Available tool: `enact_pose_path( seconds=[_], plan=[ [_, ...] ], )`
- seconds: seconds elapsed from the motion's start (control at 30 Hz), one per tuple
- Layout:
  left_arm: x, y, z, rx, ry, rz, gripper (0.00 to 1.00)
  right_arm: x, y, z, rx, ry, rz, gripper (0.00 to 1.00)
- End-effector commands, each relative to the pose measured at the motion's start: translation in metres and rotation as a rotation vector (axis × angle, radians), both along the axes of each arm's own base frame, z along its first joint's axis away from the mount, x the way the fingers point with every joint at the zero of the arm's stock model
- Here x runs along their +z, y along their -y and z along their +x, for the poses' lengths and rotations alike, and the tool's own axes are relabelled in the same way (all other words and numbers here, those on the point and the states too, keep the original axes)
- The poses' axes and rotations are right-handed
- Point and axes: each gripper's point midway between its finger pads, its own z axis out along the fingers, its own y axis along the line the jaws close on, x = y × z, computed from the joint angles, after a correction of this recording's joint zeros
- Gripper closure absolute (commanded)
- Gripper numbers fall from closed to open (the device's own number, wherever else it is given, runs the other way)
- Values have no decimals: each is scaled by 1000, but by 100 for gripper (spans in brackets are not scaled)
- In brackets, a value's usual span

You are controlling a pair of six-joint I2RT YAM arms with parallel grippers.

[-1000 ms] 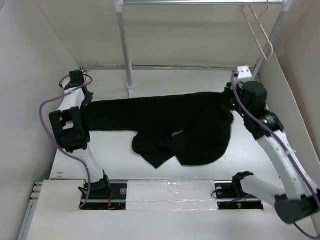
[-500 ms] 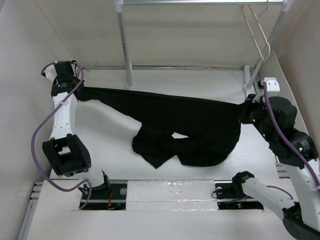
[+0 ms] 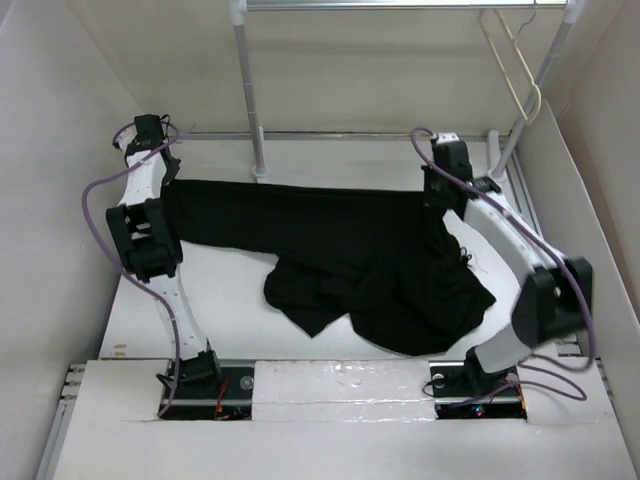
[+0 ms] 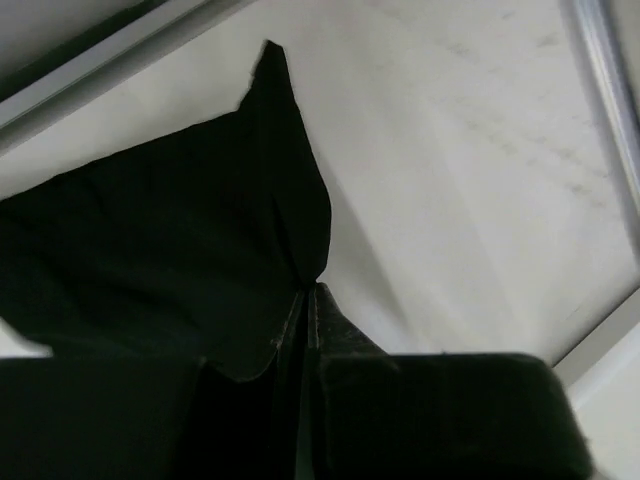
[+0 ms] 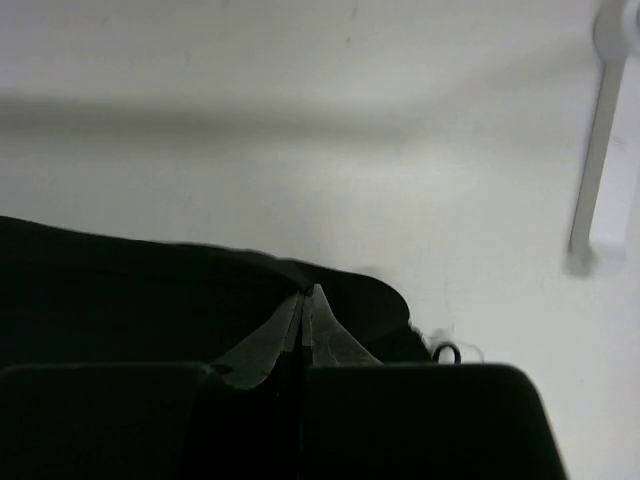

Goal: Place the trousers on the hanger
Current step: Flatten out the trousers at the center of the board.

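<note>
The black trousers [image 3: 340, 250] lie spread across the white table, bunched toward the front middle. My left gripper [image 3: 165, 188] is shut on the left end of the trousers; the wrist view shows its jaws [image 4: 308, 292] pinching the cloth [image 4: 170, 250]. My right gripper [image 3: 437, 192] is shut on the trousers' far right edge; its jaws [image 5: 305, 295] pinch the cloth [image 5: 150, 290] well above the table. The cream hanger [image 3: 515, 65] hangs from the rack bar at the top right, apart from both grippers.
A white rack pole [image 3: 250, 90] stands at the back middle, another pole [image 3: 535, 80] slants at the back right. White walls close in on the left, back and right. A metal rail [image 4: 610, 80] runs along the table's edge.
Both grippers, which had pulled the trousers taut and outward, still hold them stretched. The right one moved lower.
</note>
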Motion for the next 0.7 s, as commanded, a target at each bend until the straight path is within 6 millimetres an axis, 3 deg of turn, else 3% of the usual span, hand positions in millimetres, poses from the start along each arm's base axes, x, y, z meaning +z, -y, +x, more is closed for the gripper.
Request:
enact_pose_path(
  seconds=[0.0,0.03,0.1,0.13,0.2,0.23,0.27,0.3,0.33,0.37,0.4,0.43,0.47,0.5,0.53,0.57,0.6,0.63,0.67],
  plan=[
    [39,-16,31,-8,97,71,100,38,4,93,-44,186,-37,100],
    [26,-6,34,-41,95,22,100,54,8,110,-65,217,-38,100],
    [20,3,41,-85,100,5,95,36,11,130,-91,179,-36,99],
    [24,4,44,-104,107,7,87,42,15,135,-104,187,-27,85],
    [38,7,44,-145,106,52,58,69,11,145,-83,265,-12,61],
    [49,10,44,-155,116,76,41,82,6,147,-60,301,4,31],
    [68,12,39,-164,144,84,22,93,-2,147,-12,312,28,17],
    [76,14,33,-166,152,82,21,98,-8,143,9,307,25,10],
    [66,18,20,-166,120,66,21,96,-5,128,14,257,15,9],
    [94,34,8,-186,168,78,21,98,-12,120,29,244,23,9],
    [100,45,3,-209,192,89,24,77,-19,103,55,190,32,10],
    [71,57,-21,-222,117,92,29,72,-25,93,75,192,50,27],
    [99,73,-41,-242,168,119,45,91,-29,69,94,239,80,44],
    [97,111,-50,-322,176,122,54,48,-35,43,109,157,87,64],
    [61,131,-79,-367,90,109,62,46,-39,30,131,171,106,98],
    [76,148,-101,-394,124,116,85,41,-43,13,159,164,118,100],
    [66,191,-119,-492,109,94,90,30,-49,-17,200,153,132,100],
    [35,206,-151,-531,31,77,92,27,-52,-31,223,144,141,100],
    [36,221,-174,-558,33,59,94,24,-55,-46,240,133,144,100]
  ],
)
